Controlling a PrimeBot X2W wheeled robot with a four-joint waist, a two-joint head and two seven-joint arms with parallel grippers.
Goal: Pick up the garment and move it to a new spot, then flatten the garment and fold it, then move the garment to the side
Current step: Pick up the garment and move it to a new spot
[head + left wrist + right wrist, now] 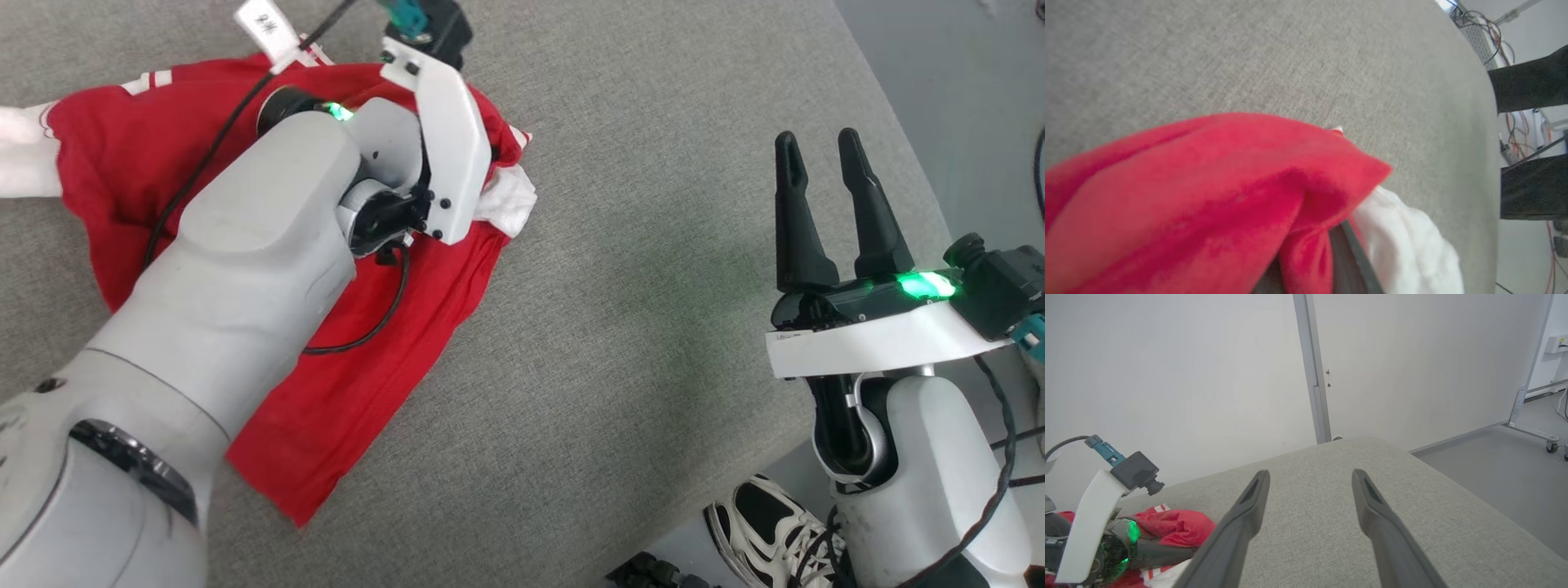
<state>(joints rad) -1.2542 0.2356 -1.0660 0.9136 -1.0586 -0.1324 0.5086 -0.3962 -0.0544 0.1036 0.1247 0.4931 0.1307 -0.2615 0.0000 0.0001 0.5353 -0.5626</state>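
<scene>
The garment [384, 343], a red shirt with white sleeve ends, lies crumpled on the left part of the grey padded surface [653, 327]. One white sleeve end [510, 200] bunches at its right edge. My left arm reaches over it, and the wrist hides the fingers in the head view. In the left wrist view a fold of the garment [1208, 196] is gathered over my left gripper, with one dark finger [1357, 255] showing beside white cloth. My right gripper [824, 143] stands open above bare surface to the right, well away from the garment [1180, 526].
The padded surface ends at a curved edge on the right [922, 188], with grey floor beyond. A black and white shoe [767, 531] stands on the floor by my right arm. White wall panels [1208, 375] rise behind the surface.
</scene>
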